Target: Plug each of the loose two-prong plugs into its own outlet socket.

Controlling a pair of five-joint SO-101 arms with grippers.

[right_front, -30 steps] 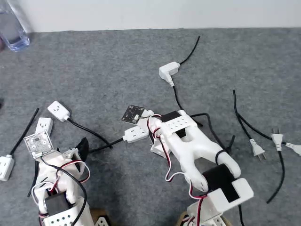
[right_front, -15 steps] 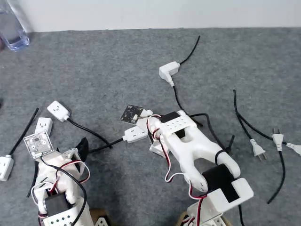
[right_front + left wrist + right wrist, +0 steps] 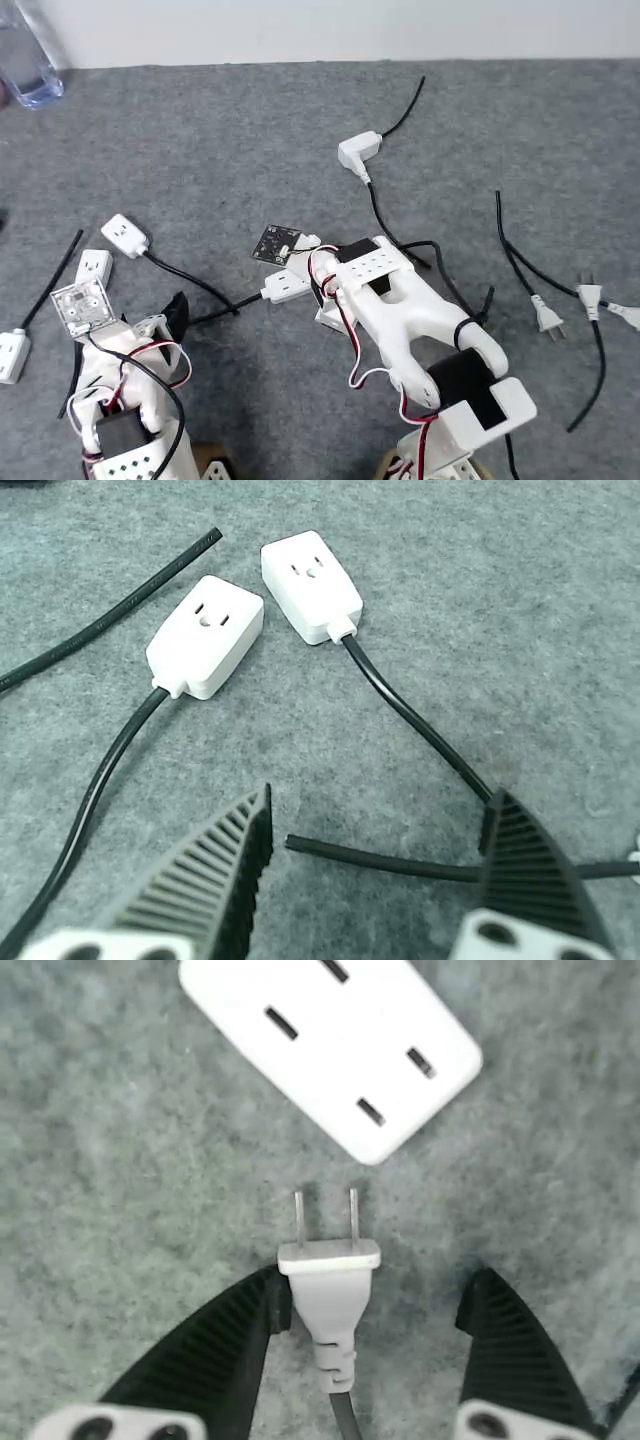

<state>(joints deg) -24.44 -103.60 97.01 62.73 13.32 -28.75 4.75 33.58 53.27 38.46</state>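
Observation:
My right gripper (image 3: 378,1295) is open low over the carpet. A grey two-prong plug (image 3: 330,1285) lies between its fingers, touching one finger, prongs pointing at a white multi-slot outlet block (image 3: 330,1045) a short gap ahead. That block (image 3: 288,287) lies just left of the right arm (image 3: 400,300). My left gripper (image 3: 380,805) is open above a black cord (image 3: 380,858). Beyond it lie two white outlet sockets (image 3: 205,635) (image 3: 312,585) on black cords. Three loose plugs (image 3: 547,318) (image 3: 590,295) lie at the far right.
A white angled plug (image 3: 358,150) with its cord lies at the back centre. Another white socket (image 3: 10,355) sits at the left edge. A clear bottle (image 3: 25,60) stands at the back left corner. Black cords (image 3: 510,250) run across the carpet on the right.
The right arm has shifted slightly to the left towards the white outlet block. The left arm has not moved.

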